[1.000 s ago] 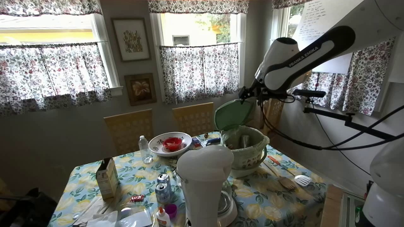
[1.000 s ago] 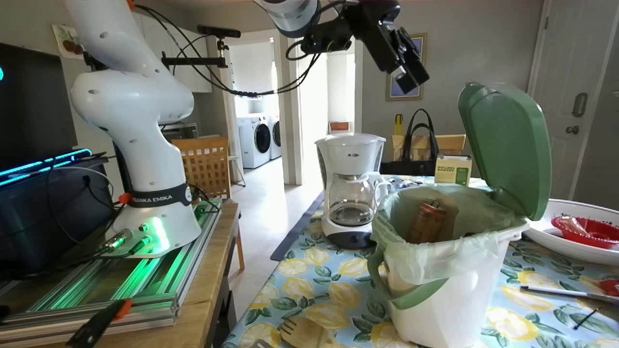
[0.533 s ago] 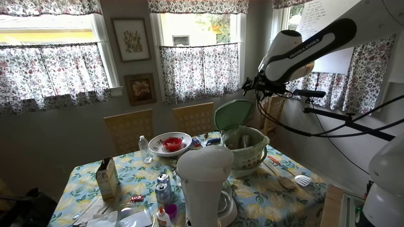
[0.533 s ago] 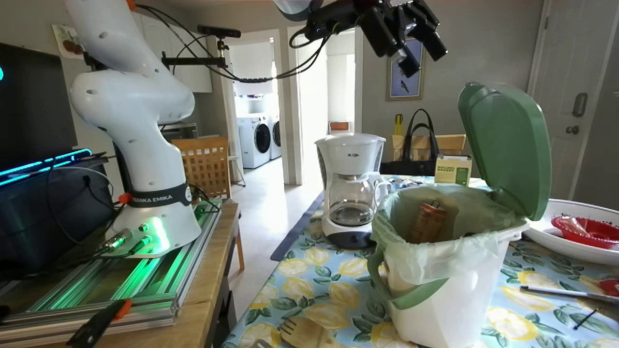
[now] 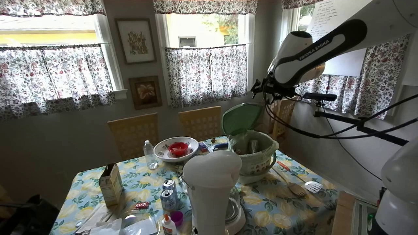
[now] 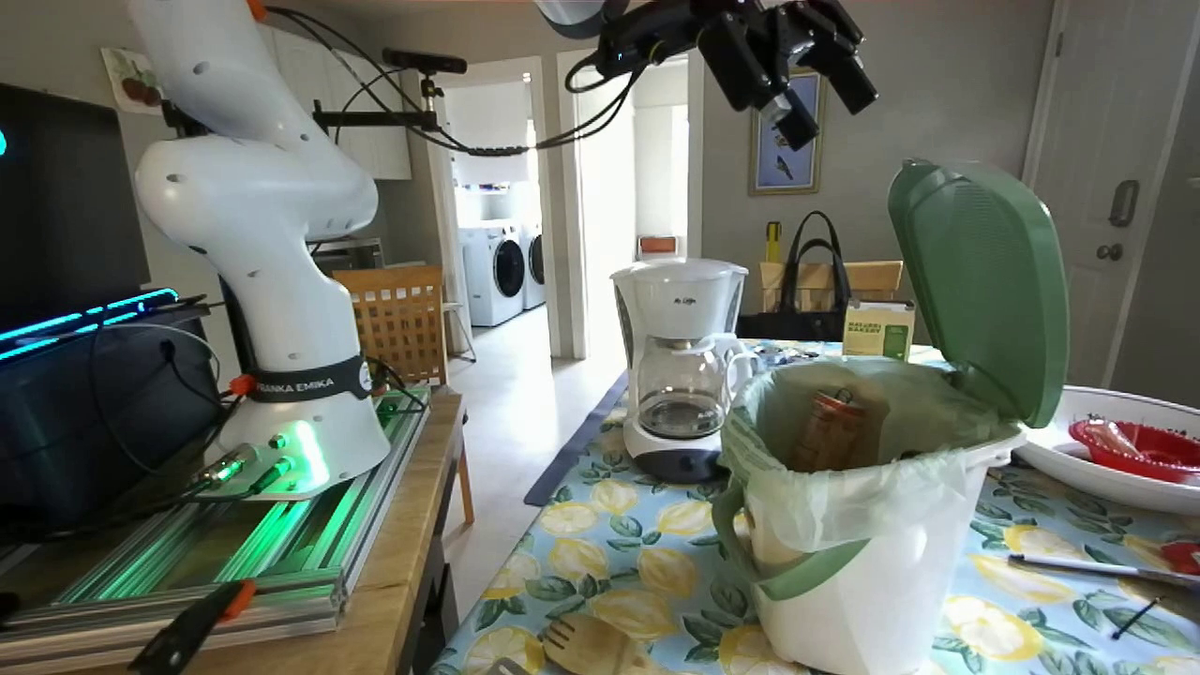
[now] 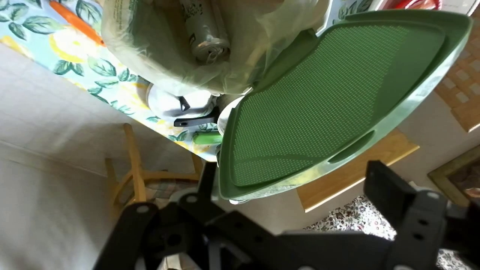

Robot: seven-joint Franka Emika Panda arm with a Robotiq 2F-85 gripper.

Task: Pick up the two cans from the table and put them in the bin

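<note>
The gripper is hanging high above the lemon-patterned table, its black fingers standing wide apart, with the green lid showing past the gap between them in the wrist view. Below the gripper, and clear of it in an exterior view, that lid is standing raised and tilted on its hinge, its inner face covered in fine dots and its edge shining pale. Farther down, the bin is resting upright, its cream wall tapering toward the base, a darker green handle curving across its side and a thin, wrinkled, see-through liner draping over the rim. Inside it a reddish can is leaning tab end up; the wrist view is showing a silver-grey can in there, and whether the two are one cannot be told. Well away from the gripper, past the white coffee maker, one silver-blue can and a matching can are standing upright on the table close together, their metal tops showing dark mouths; whether they are touching cannot be told.
</note>
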